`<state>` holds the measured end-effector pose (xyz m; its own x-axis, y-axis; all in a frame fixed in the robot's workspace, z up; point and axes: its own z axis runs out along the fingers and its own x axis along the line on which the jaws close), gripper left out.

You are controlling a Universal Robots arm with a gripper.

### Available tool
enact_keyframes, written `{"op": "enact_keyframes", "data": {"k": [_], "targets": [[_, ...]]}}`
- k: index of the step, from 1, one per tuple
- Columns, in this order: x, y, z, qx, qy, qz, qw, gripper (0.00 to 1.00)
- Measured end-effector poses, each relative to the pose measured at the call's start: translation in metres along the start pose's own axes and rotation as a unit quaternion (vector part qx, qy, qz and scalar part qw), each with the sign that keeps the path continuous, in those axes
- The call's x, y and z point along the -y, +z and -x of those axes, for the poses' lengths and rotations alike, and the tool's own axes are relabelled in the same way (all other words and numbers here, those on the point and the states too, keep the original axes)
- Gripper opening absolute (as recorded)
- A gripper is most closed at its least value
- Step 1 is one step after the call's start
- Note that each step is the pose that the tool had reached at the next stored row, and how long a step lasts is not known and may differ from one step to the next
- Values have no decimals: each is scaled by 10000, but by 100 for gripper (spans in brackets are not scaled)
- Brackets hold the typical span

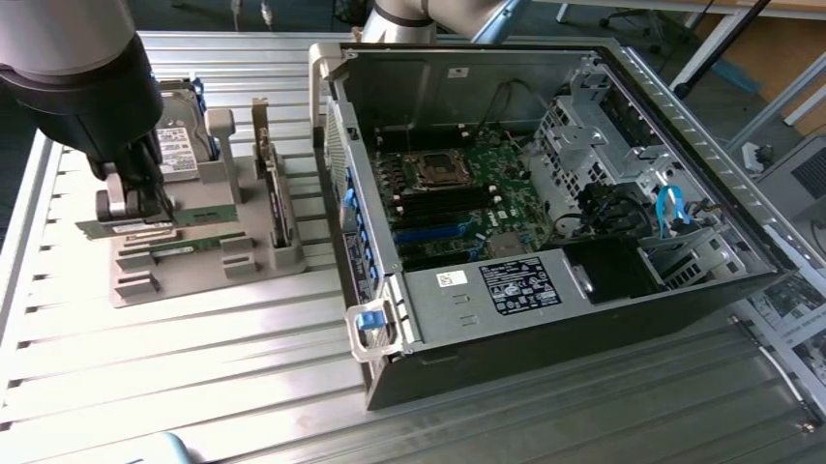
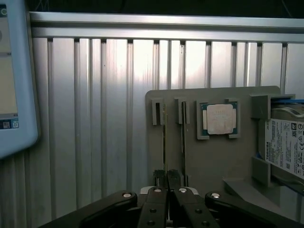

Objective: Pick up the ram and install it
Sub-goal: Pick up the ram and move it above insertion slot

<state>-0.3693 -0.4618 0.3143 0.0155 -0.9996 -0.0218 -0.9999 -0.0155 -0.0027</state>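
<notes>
The ram (image 1: 193, 215) is a thin green stick with a white label, lying along the grey holder block (image 1: 193, 275) at the exterior view's left. My gripper (image 1: 133, 208) comes down near the middle of it, the two fingers pressed close on either side. In the wrist view the ram (image 2: 165, 137) appears edge-on along its slot in the holder block (image 2: 218, 156), and my gripper (image 2: 166, 176) is shut near its middle. Whether the stick has left the slot I cannot tell.
A second stick (image 2: 183, 137) sits in the neighbouring slot. The holder also carries a square silver processor (image 2: 219, 118) and a hard drive (image 2: 285, 142). The open computer case (image 1: 516, 193) lies at the exterior view's right, with the motherboard's memory slots (image 1: 446, 205) exposed. A screen's edge (image 2: 14, 80) stands nearby.
</notes>
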Motion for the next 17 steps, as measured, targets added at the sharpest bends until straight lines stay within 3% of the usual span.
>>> {"op": "enact_keyframes", "data": {"k": [17], "targets": [[1, -152, 3, 0, 0, 0, 10000, 12]]}}
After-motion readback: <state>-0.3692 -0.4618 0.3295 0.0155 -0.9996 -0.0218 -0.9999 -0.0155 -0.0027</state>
